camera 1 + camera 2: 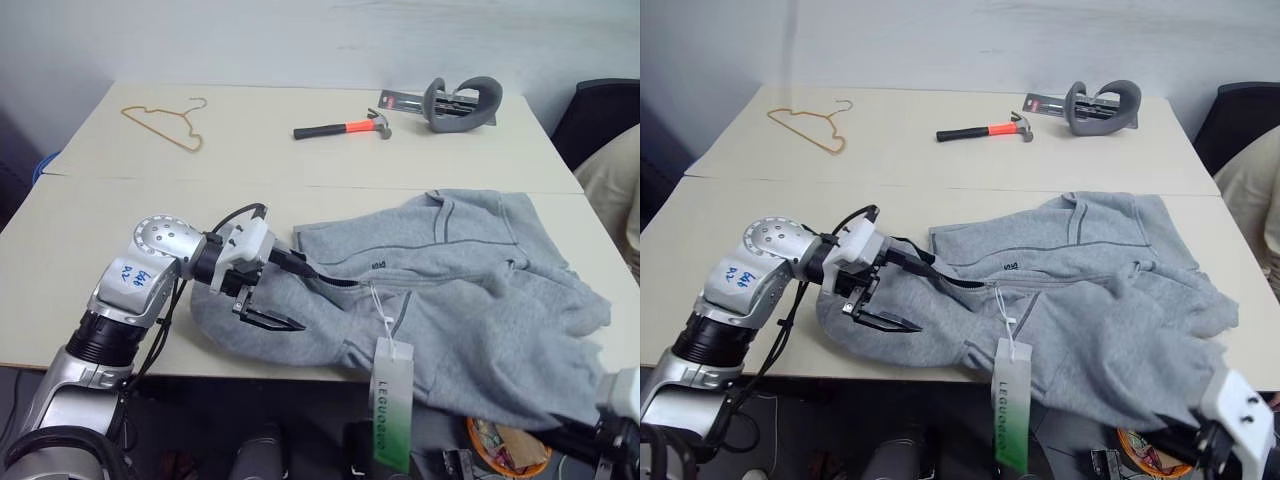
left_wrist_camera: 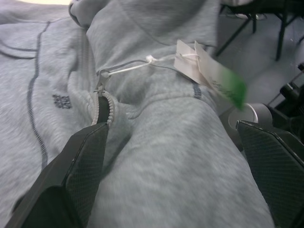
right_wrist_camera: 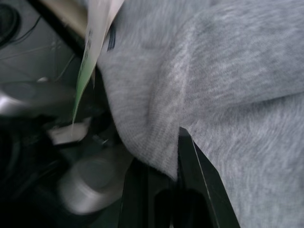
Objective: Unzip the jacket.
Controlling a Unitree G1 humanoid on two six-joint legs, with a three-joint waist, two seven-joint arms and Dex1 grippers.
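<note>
The light grey jacket (image 1: pixel 470 290) lies crumpled across the near table, its lower part hanging over the front edge. Its white-and-green hang tag (image 1: pixel 392 400) dangles on a string tied to the zipper pull (image 2: pixel 101 90), which sits partway down the dark zipper line (image 1: pixel 335 281). My left gripper (image 1: pixel 288 293) is open at the jacket's left end, one finger above and one below a fold of fleece, just short of the pull. My right gripper (image 3: pixel 166 178) is low at the front right, shut with the jacket's hem (image 3: pixel 156 152) pinched between its fingers.
On the far table lie a wire hanger (image 1: pixel 165 125), a hammer with an orange and black handle (image 1: pixel 340 129) and a grey curved object beside a packet (image 1: pixel 462 105). A dark chair (image 1: pixel 600 115) stands at the right. An orange bowl (image 1: pixel 505 450) sits under the table edge.
</note>
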